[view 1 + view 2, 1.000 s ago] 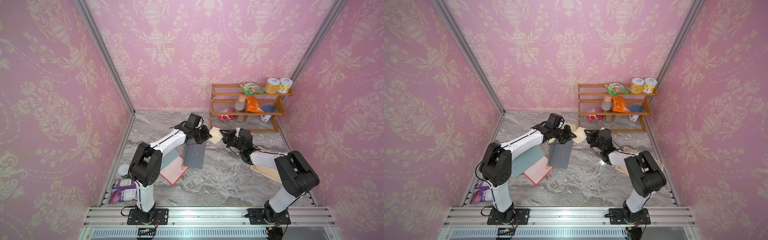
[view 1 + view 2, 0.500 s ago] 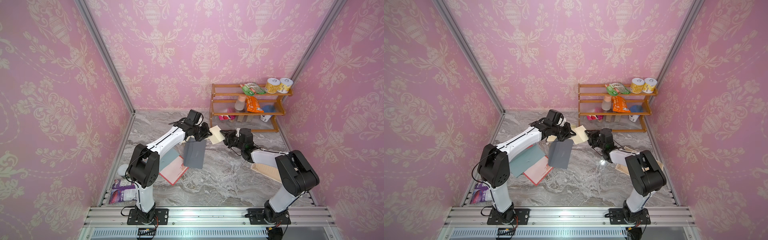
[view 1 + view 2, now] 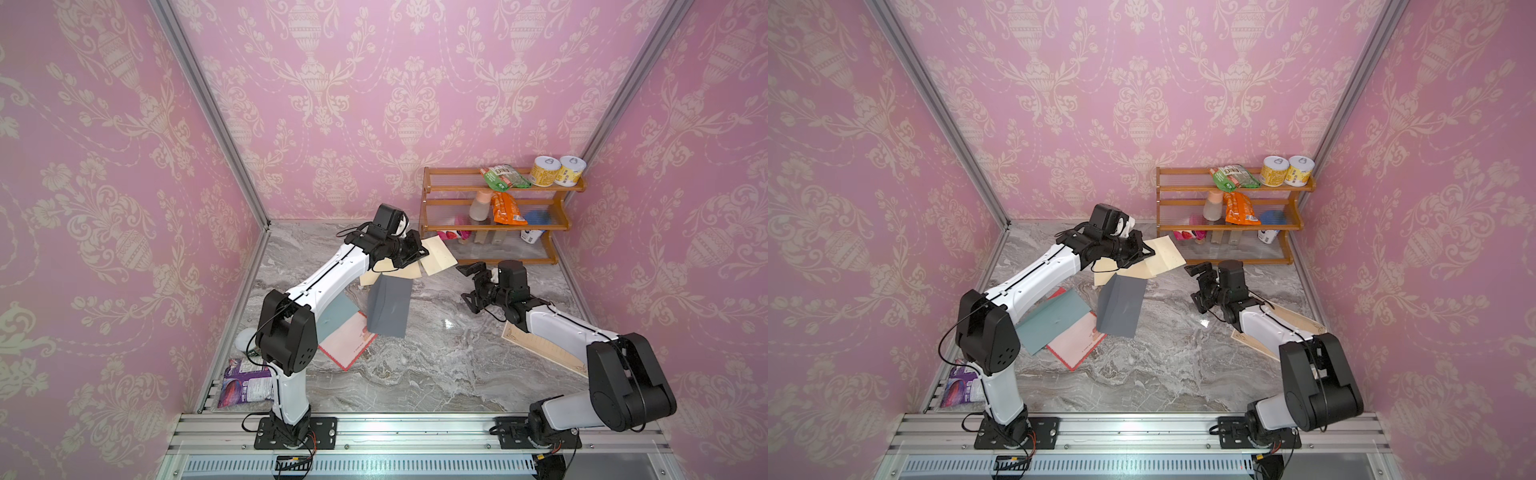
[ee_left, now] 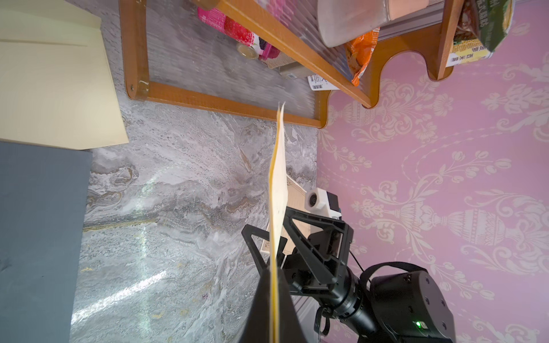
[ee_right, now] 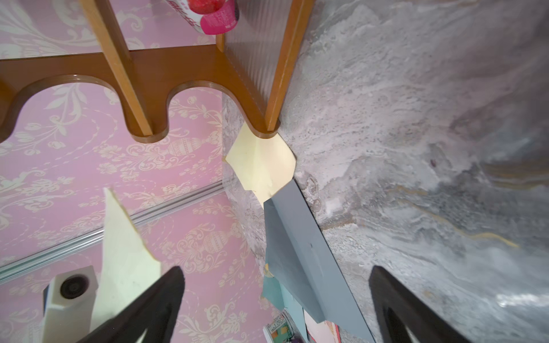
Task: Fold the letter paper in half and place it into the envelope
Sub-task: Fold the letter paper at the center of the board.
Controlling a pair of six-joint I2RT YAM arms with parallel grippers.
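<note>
grey veined marble table (image 3: pixel 415 374) fills the lower middle of both top views, glossy, with bare room across its centre and near edge. a slatted wooden rack (image 3: pixel 453 188) stands at upper right against the pink wall. a matte dark grey envelope (image 3: pixel 388 307) stands tented left of centre, its lower left corner meeting a pink red-bordered card (image 3: pixel 347 345), with a flat teal envelope apart to the left. the cream letter paper (image 3: pixel 438 257), thin and smooth, is raised just above it near the rack's left post, pinched at one edge by the closed left gripper (image 3: pixel 419 254). the right gripper (image 3: pixel 465 284), black triangular fingers spread wide and empty, hovers right of the paper, apart from it
</note>
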